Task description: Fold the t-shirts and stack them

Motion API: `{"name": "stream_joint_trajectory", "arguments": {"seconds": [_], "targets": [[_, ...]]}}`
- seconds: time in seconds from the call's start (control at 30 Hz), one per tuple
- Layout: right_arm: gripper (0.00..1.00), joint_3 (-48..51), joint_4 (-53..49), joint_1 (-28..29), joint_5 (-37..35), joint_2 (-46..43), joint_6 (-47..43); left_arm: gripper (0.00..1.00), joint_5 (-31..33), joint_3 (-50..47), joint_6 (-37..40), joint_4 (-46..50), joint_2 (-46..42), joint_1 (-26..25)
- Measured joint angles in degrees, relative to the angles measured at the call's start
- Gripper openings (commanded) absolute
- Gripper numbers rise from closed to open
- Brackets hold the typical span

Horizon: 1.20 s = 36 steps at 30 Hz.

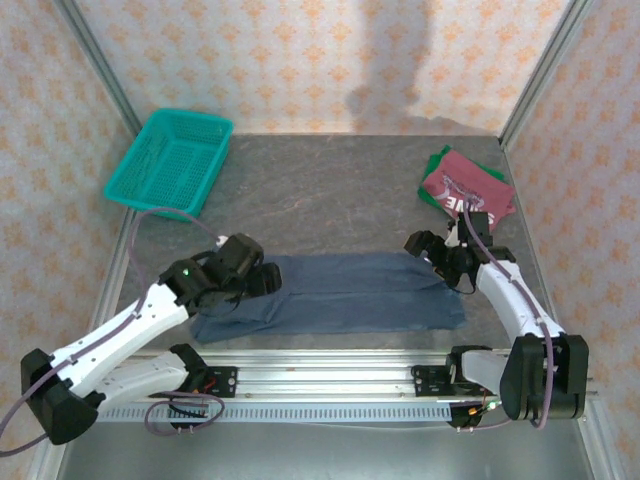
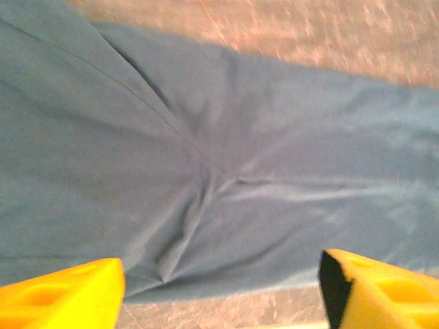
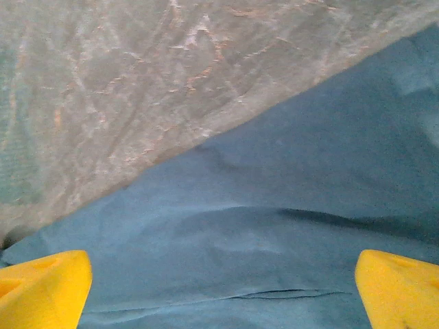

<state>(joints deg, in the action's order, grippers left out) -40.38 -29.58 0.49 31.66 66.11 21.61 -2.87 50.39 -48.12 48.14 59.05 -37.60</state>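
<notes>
A slate-blue t-shirt (image 1: pixel 340 292) lies folded into a long flat strip across the near middle of the table. My left gripper (image 1: pixel 262 278) hovers over its left end. In the left wrist view that gripper (image 2: pixel 219 301) is open, and its yellow fingertips (image 2: pixel 62 291) stand wide apart above creased blue cloth (image 2: pixel 206 171). My right gripper (image 1: pixel 440 258) is over the shirt's right end. It is also open (image 3: pixel 219 295), with blue cloth (image 3: pixel 274 226) under its fingertips (image 3: pixel 401 288) and nothing held. At the back right, a dark red t-shirt (image 1: pixel 468 185) lies folded on a green one (image 1: pixel 437 165).
A teal mesh basket (image 1: pixel 172 160) stands at the back left corner. The grey stone-patterned table (image 1: pixel 320 200) is bare between the basket and the stacked shirts. A metal rail (image 1: pixel 330 375) runs along the near edge, and papered walls close in three sides.
</notes>
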Motion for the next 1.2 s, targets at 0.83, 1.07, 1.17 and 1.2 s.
{"name": "stream_joint_trajectory", "arguments": {"seconds": [0.83, 1.07, 1.17, 1.2], "targets": [[0.46, -6.36, -10.36, 5.86, -27.85, 21.35, 2.67, 0.45, 7.72, 28.24, 9.29, -2.03, 55.08, 16.41], [0.46, -0.72, -10.14, 10.05, -22.32, 15.47, 8.74, 0.45, 7.37, 68.17, 17.59, 2.43, 79.62, 17.79], [0.46, -0.11, -10.03, 13.94, -18.99, 14.84, 12.63, 0.48, 4.7, 87.82, 20.26, 3.69, 90.97, 17.88], [0.46, -0.13, -9.88, 15.45, -17.88, 14.91, 14.08, 0.49, 3.61, 92.91, 20.63, 4.7, 93.5, 17.9]]}}
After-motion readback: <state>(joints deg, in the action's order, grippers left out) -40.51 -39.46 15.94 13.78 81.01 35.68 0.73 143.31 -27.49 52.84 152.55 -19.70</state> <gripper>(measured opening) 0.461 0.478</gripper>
